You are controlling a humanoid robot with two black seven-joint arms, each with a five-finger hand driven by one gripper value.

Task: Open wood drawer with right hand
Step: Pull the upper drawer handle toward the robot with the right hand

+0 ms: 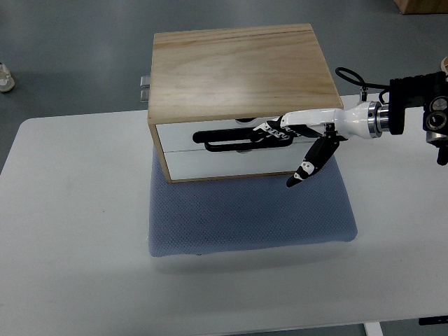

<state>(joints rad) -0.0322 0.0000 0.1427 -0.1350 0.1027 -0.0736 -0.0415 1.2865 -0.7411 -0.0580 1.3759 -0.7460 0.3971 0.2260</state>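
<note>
The wood drawer box is set at the desk's far side, toward twelve o'clock, on a blue mat that spreads toward six o'clock over the white desk. Two white drawer fronts are stacked on its near face, and the upper drawer appears shut flush, so the pull is judged not yet begun.

The right hand is brought in from three o'clock across the box front. Its fingers are extended flat along the upper front toward nine o'clock, while the thumb is hung apart, pointing down toward six o'clock. Nothing is clamped. Whether the fingertips are hooked into the handle or merely laid against the front cannot be told, since the handle's black bar is mixed in with the dark fingers.

The step in hand is judged to be reaching for purchase; a curl behind the drawer's lip and a straight draw toward six o'clock are called for next. Open room is offered over the mat in front. The left hand is not seen.
</note>
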